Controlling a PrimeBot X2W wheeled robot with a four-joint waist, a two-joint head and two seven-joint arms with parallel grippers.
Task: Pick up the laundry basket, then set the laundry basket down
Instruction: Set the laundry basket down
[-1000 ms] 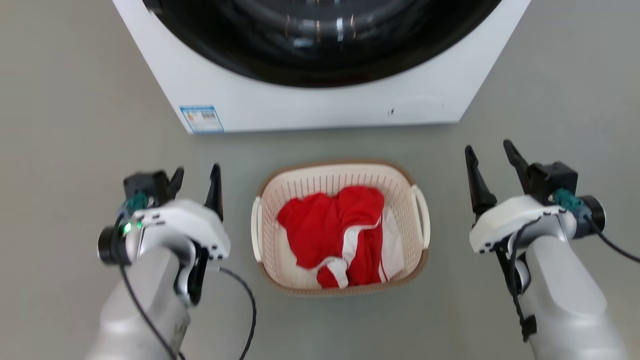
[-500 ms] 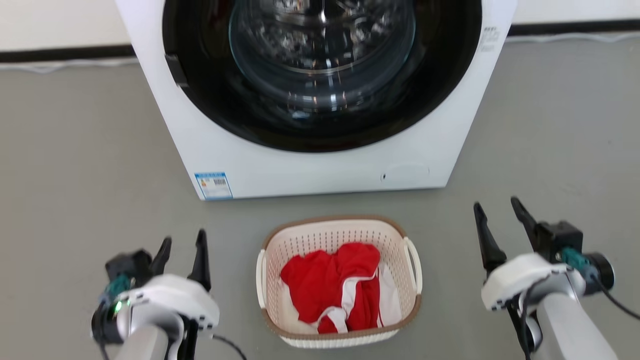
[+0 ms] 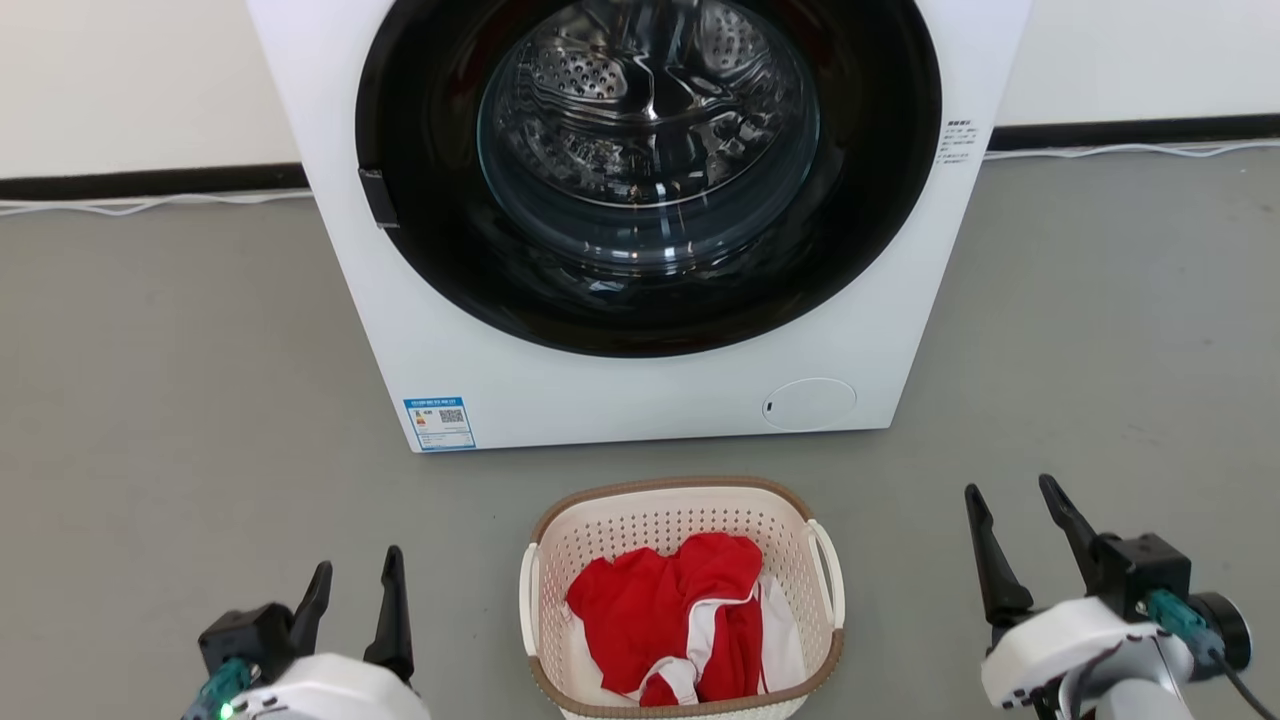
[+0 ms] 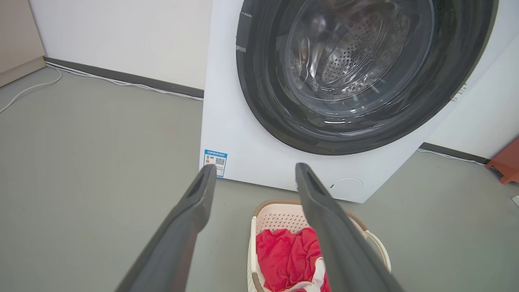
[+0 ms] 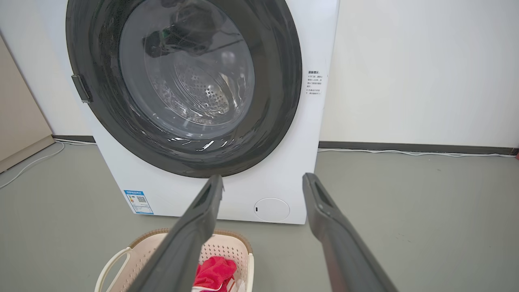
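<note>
Resting on floor (image 3: 150, 400): basket (image 3: 650, 520), red cloth (image 3: 650, 610) inside, washer (image 3: 620, 400) at 12 o'clock.
Left gripper (image 3: 358, 562) at 9, right gripper (image 3: 1008, 487) at 3; jaws spread, clear of basket.

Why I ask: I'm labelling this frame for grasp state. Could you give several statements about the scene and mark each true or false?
1. The laundry basket stands upright on the floor in front of the washing machine. True.
2. The left gripper is shut on a basket handle. False: it is open, beside the basket and apart from it.
3. Red cloth lies in the basket. True.
4. The right gripper holds the red cloth. False: it is open and empty, off to the basket's other side.
</note>
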